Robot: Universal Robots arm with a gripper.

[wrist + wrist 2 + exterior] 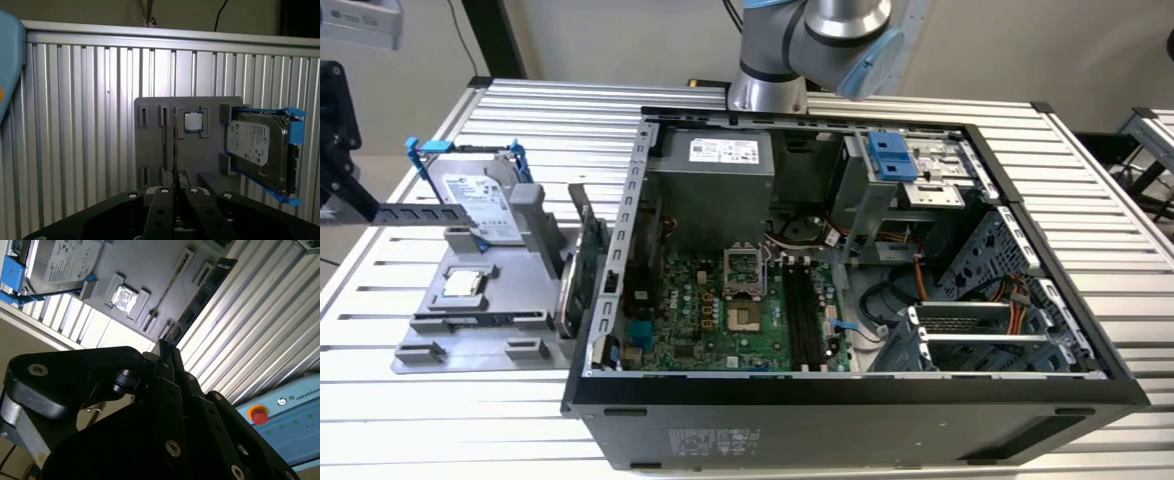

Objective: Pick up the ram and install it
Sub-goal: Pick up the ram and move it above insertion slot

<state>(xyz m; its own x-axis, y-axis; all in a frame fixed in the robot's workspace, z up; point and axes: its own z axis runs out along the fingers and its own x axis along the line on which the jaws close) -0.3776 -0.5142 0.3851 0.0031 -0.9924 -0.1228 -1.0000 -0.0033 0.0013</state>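
In the pincer, higher than the grey tray (470, 335), there is one ram (587, 255). It hangs in the air, held at one end, and is not installed. In the second wrist view the ram (207, 290) is a dark narrow stick with small black chips in front of the border of the tray (145, 270). In the first wrist view the ram (175, 150) shows edge-on as a thin line.

The pincer (175, 190) is closed, with its two fingers pressed together and the end of the ram between them. In the second wrist view the tip of the pincer (162, 344) lines up with the ram's near end and holds it.

The tray carries one hard drive (480, 205) in a blue frame and one square processor chip (460, 285), both on the far side from the case.

The tray lies on one slatted worktop (414, 430). The case stands just beside the tray, and its side wall rises between the ram and the one green motherboard (700, 325). The long black slots (803, 310) are there, but I cannot count them. One arm (787, 50) stands behind the case.
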